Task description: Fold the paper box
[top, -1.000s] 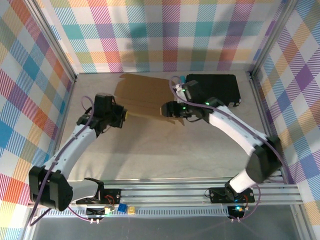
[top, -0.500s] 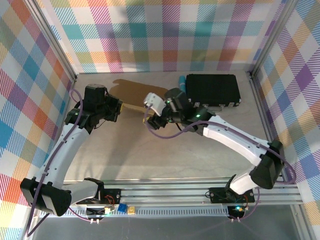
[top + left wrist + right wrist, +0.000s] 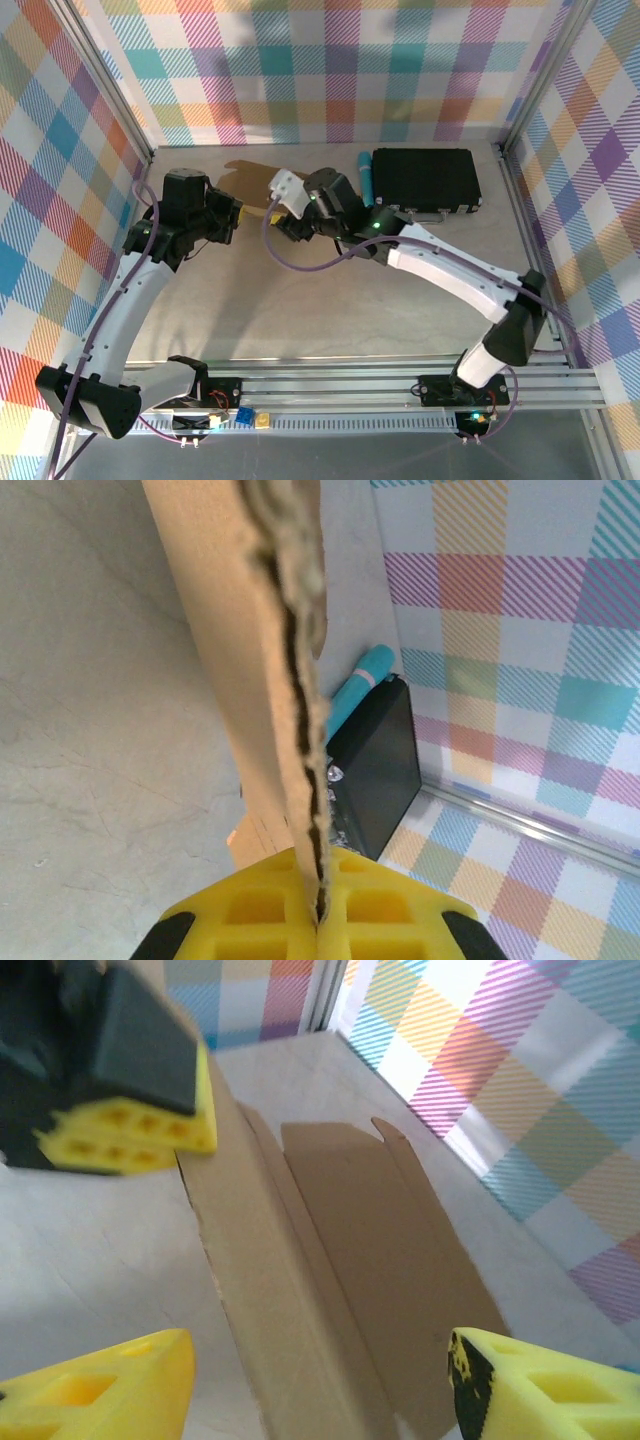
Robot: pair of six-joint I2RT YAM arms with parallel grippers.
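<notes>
The paper box [image 3: 250, 178] is a flat brown cardboard sheet with creased panels at the back left of the table, partly hidden by both arms. My left gripper [image 3: 231, 212] is shut on its left edge; the left wrist view has the corrugated edge [image 3: 300, 680] pinched between the yellow fingers [image 3: 385, 910], the sheet raised on edge. My right gripper [image 3: 284, 222] hovers over the sheet's right part. In the right wrist view its yellow fingertips [image 3: 110, 1380] stand wide apart, open, with the creased panels [image 3: 340, 1260] beyond them and the left gripper's fingers [image 3: 130, 1130] at the sheet's far end.
A black rectangular case [image 3: 425, 180] lies at the back right, with a teal cylinder [image 3: 364, 175] against its left side; both also appear behind the cardboard as the case [image 3: 375, 770] and cylinder [image 3: 355, 690]. Plaid walls and metal posts enclose the table.
My right arm has swung left from beside the black case to over the cardboard. My left gripper has risen, keeping its hold on the box's edge.
</notes>
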